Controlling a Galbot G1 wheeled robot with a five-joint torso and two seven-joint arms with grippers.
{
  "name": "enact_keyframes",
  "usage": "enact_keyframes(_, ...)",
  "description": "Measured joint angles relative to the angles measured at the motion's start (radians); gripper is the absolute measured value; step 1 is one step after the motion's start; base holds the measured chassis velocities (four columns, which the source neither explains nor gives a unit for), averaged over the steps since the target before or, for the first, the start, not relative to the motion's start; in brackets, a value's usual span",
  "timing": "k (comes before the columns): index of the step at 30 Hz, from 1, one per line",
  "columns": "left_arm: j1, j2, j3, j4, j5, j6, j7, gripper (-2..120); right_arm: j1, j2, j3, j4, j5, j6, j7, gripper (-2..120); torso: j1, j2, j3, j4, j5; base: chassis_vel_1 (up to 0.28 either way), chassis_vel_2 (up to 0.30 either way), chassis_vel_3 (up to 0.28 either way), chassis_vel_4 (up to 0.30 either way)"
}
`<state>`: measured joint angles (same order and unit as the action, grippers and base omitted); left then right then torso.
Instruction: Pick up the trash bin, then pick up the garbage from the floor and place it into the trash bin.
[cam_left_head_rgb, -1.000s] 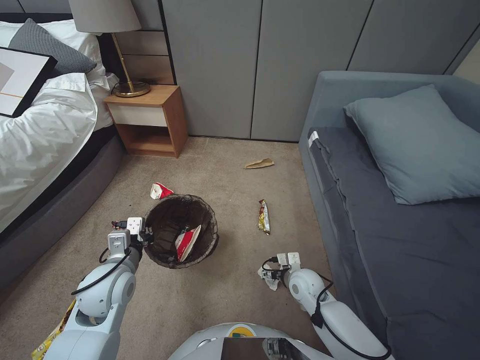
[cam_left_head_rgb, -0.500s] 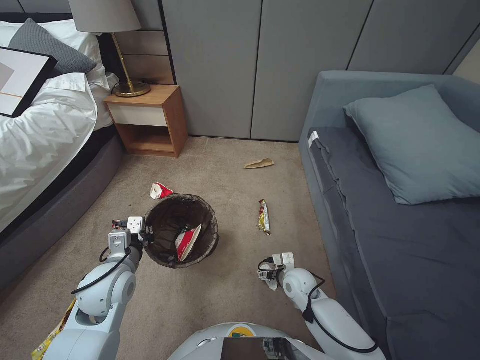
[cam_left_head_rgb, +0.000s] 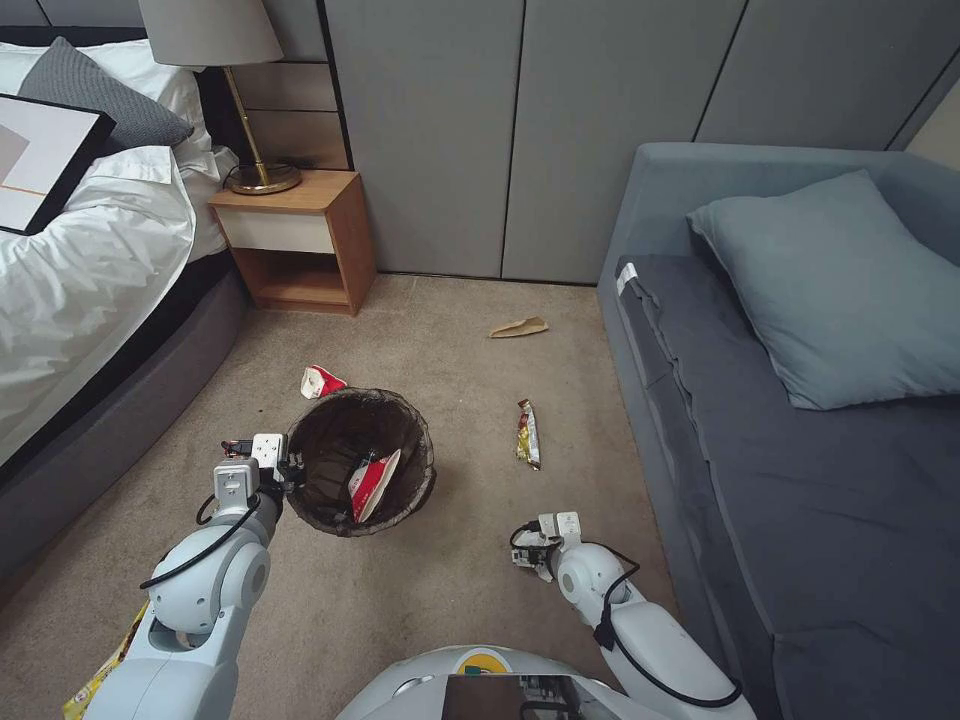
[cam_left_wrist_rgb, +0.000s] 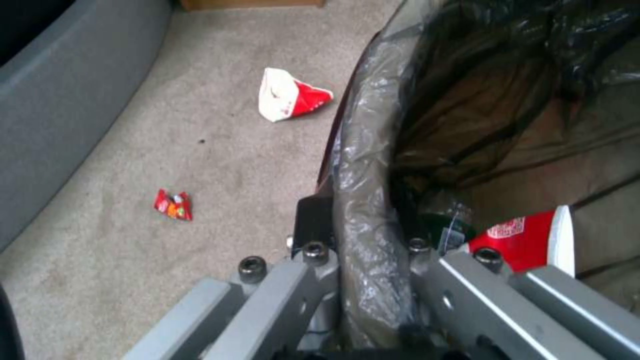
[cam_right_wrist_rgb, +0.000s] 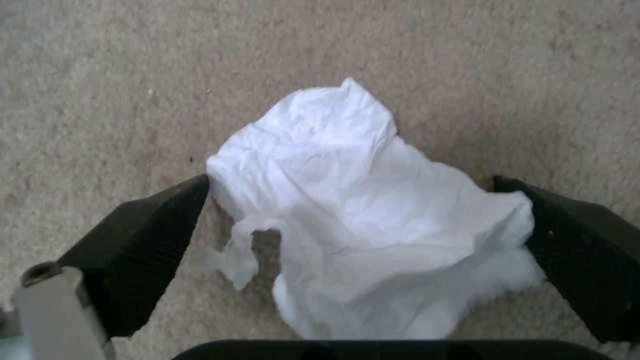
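The trash bin (cam_left_head_rgb: 360, 462), lined with a dark bag, stands on the carpet with a red-and-white crushed cup (cam_left_head_rgb: 373, 485) inside. My left gripper (cam_left_head_rgb: 284, 470) is shut on its near-left rim; the left wrist view shows the bag-covered rim (cam_left_wrist_rgb: 370, 200) pinched between the fingers. My right gripper (cam_left_head_rgb: 531, 553) is low over the floor to the bin's right. In the right wrist view the right gripper (cam_right_wrist_rgb: 350, 200) is open, its dark fingers (cam_right_wrist_rgb: 133, 235) on either side of a white crumpled tissue (cam_right_wrist_rgb: 360, 225). More garbage lies around: a crushed cup (cam_left_head_rgb: 320, 381), a snack wrapper (cam_left_head_rgb: 528, 433), a tan paper scrap (cam_left_head_rgb: 518, 327).
A bed (cam_left_head_rgb: 90, 300) and wooden nightstand (cam_left_head_rgb: 300, 235) with a lamp bound the left. A grey sofa (cam_left_head_rgb: 800, 420) bounds the right, close to my right arm. A yellow wrapper (cam_left_head_rgb: 100, 680) lies by my left arm, and a small red wrapper (cam_left_wrist_rgb: 173, 204) lies left of the bin.
My right arm has drawn back toward me and slightly left, lowering its gripper over the tissue. The left gripper and the bin have barely moved.
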<state>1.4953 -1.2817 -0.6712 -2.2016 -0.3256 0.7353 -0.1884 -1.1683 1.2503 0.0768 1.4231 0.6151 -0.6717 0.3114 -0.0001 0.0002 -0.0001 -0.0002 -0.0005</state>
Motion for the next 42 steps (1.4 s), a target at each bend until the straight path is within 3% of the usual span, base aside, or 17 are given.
enact_keyframes(5, -0.001, -0.002, 0.000, 0.002, 0.000, 0.000, 0.001, 3, 0.008, 0.009, 0.006, -0.027, -0.020, 0.015, -0.011, 93, 0.000, 0.000, 0.000, -0.0006, -0.0007, 0.000, 0.000, 0.000, 0.000)
enact_keyframes(7, -0.001, -0.001, -0.004, 0.002, 0.000, 0.000, 0.001, 3, 0.008, 0.012, 0.011, -0.038, -0.035, 0.024, -0.016, 93, 0.000, 0.000, 0.000, 0.0005, 0.0002, 0.000, 0.000, 0.000, 0.000)
enact_keyframes(13, -0.001, 0.001, -0.007, 0.004, 0.000, 0.000, 0.001, 3, -0.004, 0.010, 0.020, -0.029, -0.036, 0.026, -0.018, 93, 0.000, 0.000, 0.000, 0.0008, 0.0011, 0.000, 0.000, 0.000, 0.000)
enact_keyframes(17, -0.007, -0.002, -0.003, 0.008, 0.000, 0.000, 0.001, 3, -0.015, 0.008, 0.022, -0.015, -0.037, 0.020, -0.016, 85, 0.000, 0.000, 0.000, 0.0000, 0.0005, 0.000, 0.000, 0.000, 0.000)
enact_keyframes(34, -0.013, -0.004, 0.000, 0.017, -0.001, 0.000, 0.002, 3, -0.088, -0.014, 0.011, 0.107, 0.040, -0.030, 0.052, 41, 0.000, 0.000, 0.000, 0.0006, 0.0011, 0.000, 0.000, 0.000, 0.000)
enact_keyframes(36, -0.014, -0.004, 0.000, 0.019, 0.000, 0.000, 0.002, 3, -0.097, -0.025, 0.010, 0.134, 0.064, -0.041, 0.061, 30, 0.000, 0.000, 0.000, 0.0002, 0.0012, 0.000, 0.000, 0.000, 0.000)
enact_keyframes(38, -0.014, -0.004, 0.000, 0.019, 0.000, 0.000, 0.002, 3, -0.098, -0.026, 0.009, 0.136, 0.066, -0.043, 0.062, 30, 0.000, 0.000, 0.000, 0.0002, 0.0012, 0.000, 0.000, 0.000, 0.000)
enact_keyframes(39, -0.014, -0.004, 0.000, 0.020, -0.001, 0.000, 0.002, 3, -0.102, -0.032, 0.009, 0.155, 0.081, -0.051, 0.069, 18, 0.000, 0.000, 0.000, 0.0003, 0.0015, 0.000, 0.000, 0.000, 0.000)
enact_keyframes(42, -0.015, -0.005, 0.002, 0.022, 0.000, 0.000, 0.002, 3, -0.114, -0.045, 0.011, 0.198, 0.102, -0.058, 0.085, 10, 0.000, 0.000, 0.000, 0.0005, 0.0006, 0.000, 0.000, 0.000, 0.000)
